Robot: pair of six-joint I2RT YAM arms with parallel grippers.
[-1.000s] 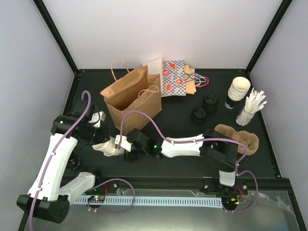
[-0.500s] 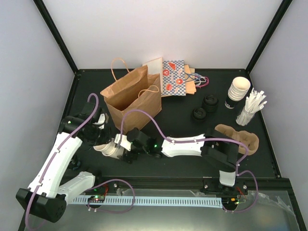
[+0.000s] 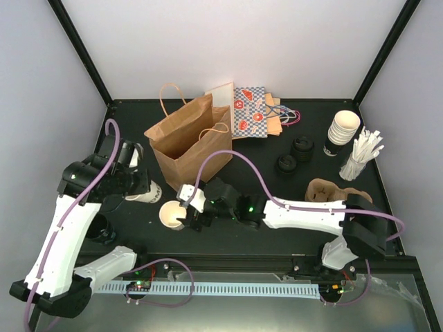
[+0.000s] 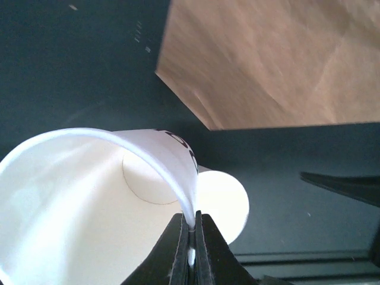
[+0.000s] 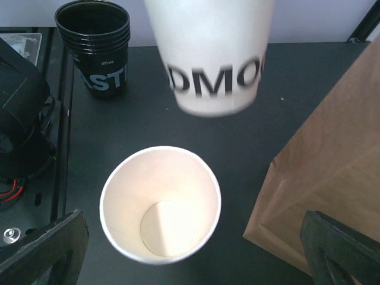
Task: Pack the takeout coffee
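With the left hand (image 4: 191, 228) gripping the lifted cup (image 4: 71, 202) by its rim, retract the open right hand (image 5: 190, 249), seemingly clear, without tipping the standing cup (image 5: 160, 202).

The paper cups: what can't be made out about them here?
- Held cup, right wrist view: print blurred, rim cut off by the top edge.
- Standing cup, left wrist view: partly hidden behind the held cup.
- Black cup stack, right wrist view: small print too tiny.
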